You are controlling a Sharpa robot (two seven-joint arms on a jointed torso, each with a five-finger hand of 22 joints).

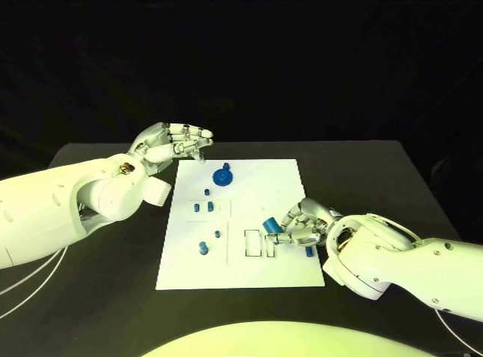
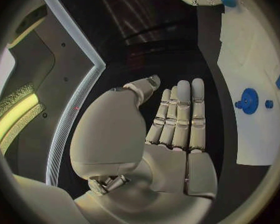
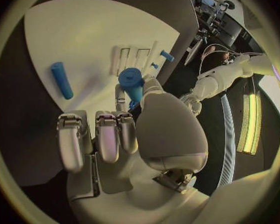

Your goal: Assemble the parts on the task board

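The white task board (image 1: 252,275) lies in the middle of the black table. My right hand (image 1: 304,225) hovers over the board's right side and pinches a short blue cylinder (image 1: 272,224) between thumb and finger; the right wrist view shows this cylinder (image 3: 132,80) at the fingertips. Another blue cylinder (image 3: 62,79) lies loose on the board beside that hand. A blue round part (image 1: 224,176) stands near the board's far edge. My left hand (image 1: 175,143) is raised beyond the board's far left corner; in its wrist view the left hand (image 2: 177,119) has straight fingers and holds nothing.
Several small blue parts (image 1: 212,206) sit along the board's left half, and two rectangular slots (image 1: 252,243) lie just left of the right hand. Black table (image 1: 102,297) surrounds the board, with its far edge behind the left hand.
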